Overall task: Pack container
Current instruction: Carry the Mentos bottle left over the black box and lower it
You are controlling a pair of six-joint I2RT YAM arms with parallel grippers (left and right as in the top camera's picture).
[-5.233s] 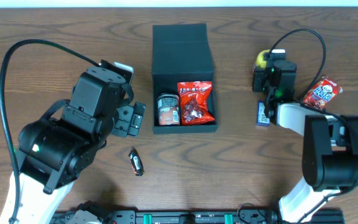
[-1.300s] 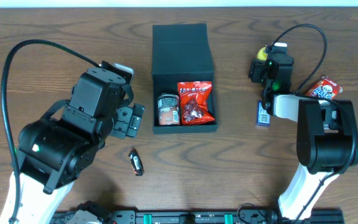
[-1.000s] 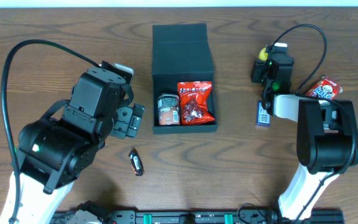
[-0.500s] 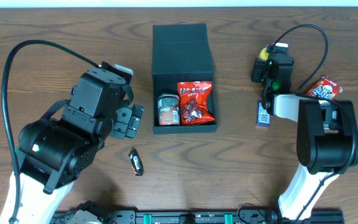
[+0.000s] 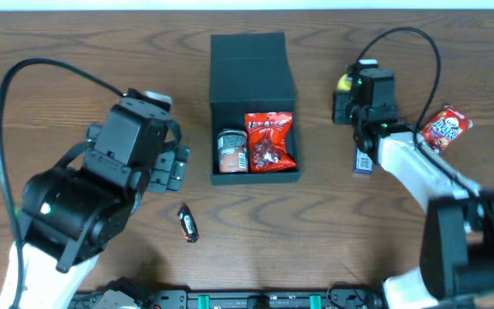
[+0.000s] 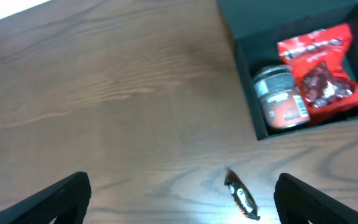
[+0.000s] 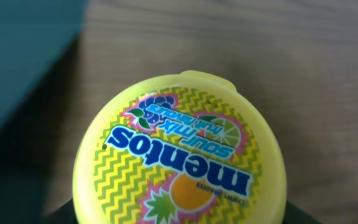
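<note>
Container (image 5: 254,107), dark teal, open at the table's middle between two robot arms.
We judge it light, stiff and matte, so unlikely to slip, and best held by a side wall or the laid-back flap's edge. The left gripper (image 6: 182,198) hangs with jaws wide apart. The right gripper (image 5: 345,87) looks clamped on a yellow Mentos tub (image 7: 179,155), whose label only the right wrist view shows. Only the overhead view shows both arms.

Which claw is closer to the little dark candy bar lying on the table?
Left. The left claw hangs open close by the candy bar. The right claw, shut on the yellow Mentos tub, is far off on the other side of the container.
</note>
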